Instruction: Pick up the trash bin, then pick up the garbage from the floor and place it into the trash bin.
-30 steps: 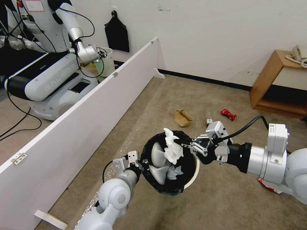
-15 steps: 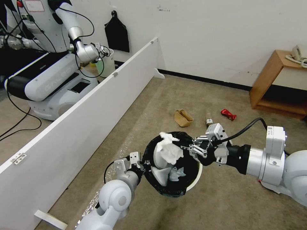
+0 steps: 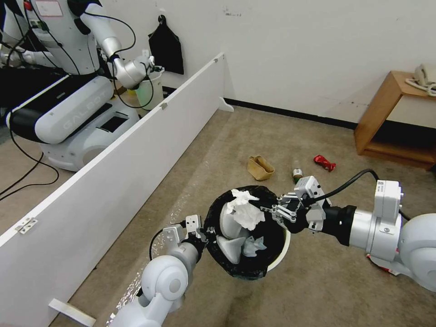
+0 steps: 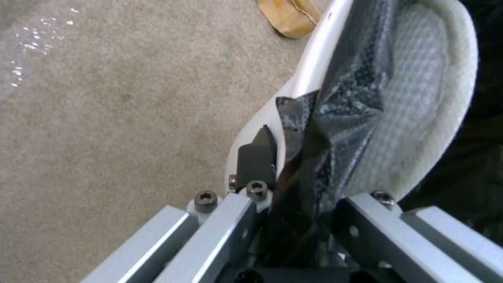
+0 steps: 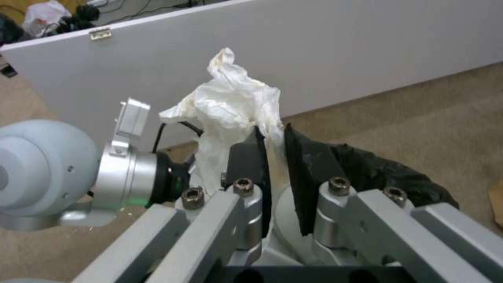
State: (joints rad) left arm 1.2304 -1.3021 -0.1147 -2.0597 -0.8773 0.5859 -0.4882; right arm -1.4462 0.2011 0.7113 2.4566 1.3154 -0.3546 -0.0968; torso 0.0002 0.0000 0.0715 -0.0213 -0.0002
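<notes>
Head view, landmark: the trash bin [image 3: 277,254] is taken as the reference; it is held off the carpet, so that litter can be dropped in from above.
White partition [image 3: 118,154]: stood well to the bin's left, fencing the work area off from a second robot [image 3: 68,113] beyond it.
Wooden side table [image 3: 390,122]: set against the wall, far beyond the bin on the right.
Left gripper [image 4: 288,196]: clamped on the bin's near-left rim, white wall and black liner [image 3: 236,268] pinched between narrow jaws, judged to be the carrying hold.
Right gripper [image 3: 268,210]: reached over the bin's far-right rim, jaws closed narrowly on the crumpled tissue [image 3: 245,211], which is poised over the opening and judged about to be released.
Slippers [image 3: 229,236]: already lying inside the bin.
Tan paper bag [image 3: 260,167]: left on the carpet just beyond the bin.
Red wrapper [image 3: 324,162]: on the floor beyond, further right.
Small bottle [image 3: 297,173]: between the bag and the wrapper.
Obstruction: none is seen between tissue and bin.
</notes>
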